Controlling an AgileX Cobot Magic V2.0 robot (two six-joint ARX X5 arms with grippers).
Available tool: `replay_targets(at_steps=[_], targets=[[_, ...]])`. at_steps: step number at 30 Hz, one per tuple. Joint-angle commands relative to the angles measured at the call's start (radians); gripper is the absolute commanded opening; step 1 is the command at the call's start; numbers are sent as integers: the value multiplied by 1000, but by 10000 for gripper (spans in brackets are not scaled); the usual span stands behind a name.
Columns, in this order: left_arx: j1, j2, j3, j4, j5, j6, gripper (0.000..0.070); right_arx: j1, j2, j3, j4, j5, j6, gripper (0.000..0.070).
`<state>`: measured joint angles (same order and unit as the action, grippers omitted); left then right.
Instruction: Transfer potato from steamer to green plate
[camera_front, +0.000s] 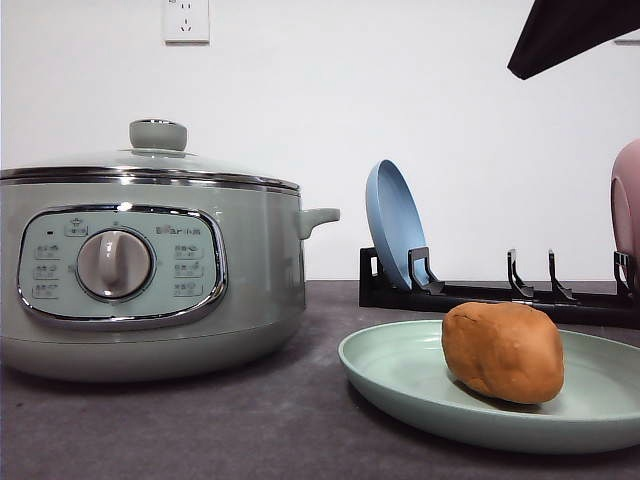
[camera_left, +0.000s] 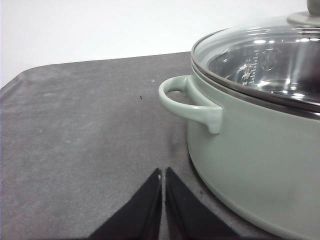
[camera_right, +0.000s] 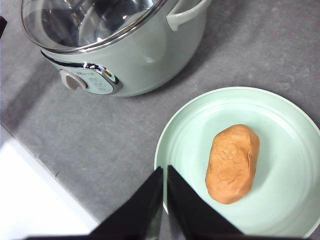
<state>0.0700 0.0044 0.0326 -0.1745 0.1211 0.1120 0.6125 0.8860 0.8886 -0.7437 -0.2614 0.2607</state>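
Lying on the green plate (camera_right: 280, 115), the potato (camera_right: 233, 163) is seen just beside the right hand (camera_right: 165, 175), its long axis roughly along the fingers. Both hands are pressed together, empty; the left hand (camera_left: 163, 175) is held by the lidded steamer (camera_left: 260, 150).

glossy sage-green steamer (camera_front: 150, 270), chrome rim, glass lid | matte smooth mint-green plate (camera_front: 400, 375) | dull orange-brown potato (camera_front: 503, 352) | grainy grey tabletop (camera_front: 200, 430)

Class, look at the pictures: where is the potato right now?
The potato lies on the green plate at the front view's right, beside the lidded steamer, not touching it; the dish rack stands behind.
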Motion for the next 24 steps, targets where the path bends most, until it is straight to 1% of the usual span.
replay_targets(at_steps=[1,2,4,7,9,13,19,21,24], targets=[[2,-2,-21,-9,-2,0,3,5,8,17,9,0,-11,0],[2,-2,-21,-9,-2,0,3,5,7,17,9,0,-11,0],[2,-2,-21,-9,-2,0,3,-1,1,17,12,17,-40,0],[2,-2,-21,-9,-2,0,3,-40,-29,16,46,88,-67,0],[2,-2,-21,-9,-2,0,3,-76,-58,9,91,99,-90,0],[2,-2,-21,-9,-2,0,3,-194,-165,-46,247,98,-143,0],[2,-2,-21,-9,-2,0,3,-389,-343,-184,411,98,-233,0],[2,-2,-21,-9,-2,0,3,-444,-402,-251,487,98,-249,0],[2,-2,-21,-9,-2,0,3,-508,-486,-360,600,98,-250,0]])
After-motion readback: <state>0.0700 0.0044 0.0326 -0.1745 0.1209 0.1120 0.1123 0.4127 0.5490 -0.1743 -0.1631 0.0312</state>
